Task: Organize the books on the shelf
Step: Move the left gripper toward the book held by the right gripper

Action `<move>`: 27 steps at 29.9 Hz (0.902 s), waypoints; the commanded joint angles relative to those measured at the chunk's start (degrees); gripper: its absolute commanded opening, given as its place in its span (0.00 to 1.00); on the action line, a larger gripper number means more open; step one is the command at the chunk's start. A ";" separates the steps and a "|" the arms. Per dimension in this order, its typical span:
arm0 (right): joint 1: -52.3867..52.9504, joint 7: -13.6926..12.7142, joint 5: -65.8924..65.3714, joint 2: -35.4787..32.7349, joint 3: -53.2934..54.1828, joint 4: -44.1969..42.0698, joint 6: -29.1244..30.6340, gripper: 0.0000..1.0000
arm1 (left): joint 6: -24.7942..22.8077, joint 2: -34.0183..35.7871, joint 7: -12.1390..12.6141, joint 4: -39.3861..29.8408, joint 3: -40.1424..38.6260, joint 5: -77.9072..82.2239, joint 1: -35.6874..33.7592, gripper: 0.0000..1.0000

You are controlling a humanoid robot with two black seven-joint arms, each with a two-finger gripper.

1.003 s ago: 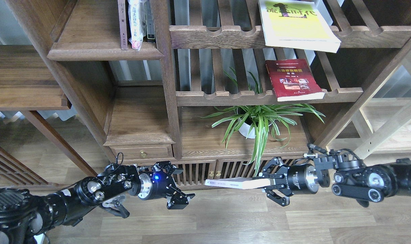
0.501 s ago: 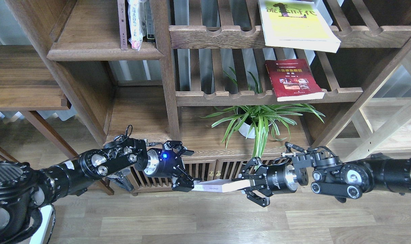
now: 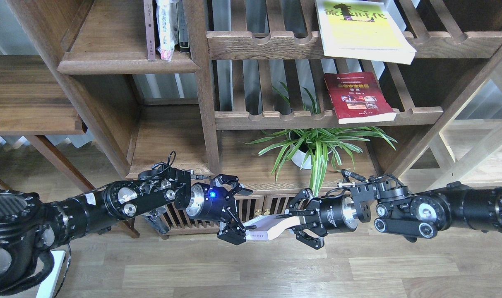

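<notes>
Both arms have drawn together since the earlier frames: the left gripper (image 3: 233,215) has come rightward and now meets the near end of the pale lavender-white book (image 3: 264,231), which bends upward where the right gripper (image 3: 294,225) clamps its other end. That book hangs low in front of the cabinet, above the wooden floor (image 3: 275,269), between the two grippers. Left fingers (image 3: 233,234) are spread, one touching the book's left edge, not closed on it. Far up on the right, the yellow-green book (image 3: 364,31) lies flat on a slatted rack (image 3: 267,43), overhanging its rail. Below it the red book (image 3: 358,97) lies on the lower slatted rack. At upper left, the solid dark-brown shelf (image 3: 126,64) carries a few upright spines at its right end. A potted plant (image 3: 313,145) stands beneath the racks.
</notes>
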 commanded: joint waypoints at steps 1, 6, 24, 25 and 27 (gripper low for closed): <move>0.00 -0.01 0.05 -0.10 -0.38 -0.07 -0.01 0.05 | -0.02 -0.01 -0.18 -0.43 0.09 0.20 -0.92 1.00; 0.00 -0.01 0.05 -0.19 -1.00 -0.16 0.08 0.05 | -0.02 -0.01 -0.44 -1.93 0.36 0.73 -1.98 1.00; -0.88 -0.01 -0.04 -3.00 -0.12 -3.76 0.87 0.05 | -0.02 -0.01 -0.36 -3.34 0.45 1.25 -2.42 1.00; -0.70 -0.01 -0.04 -3.00 -0.03 -3.76 0.87 0.05 | -0.02 -0.01 -0.27 -3.34 0.54 1.43 -2.42 1.00; -0.35 -0.01 -0.04 -3.35 -0.03 -3.32 1.05 0.05 | -0.02 -0.01 -0.27 -3.34 0.54 2.91 -2.33 1.00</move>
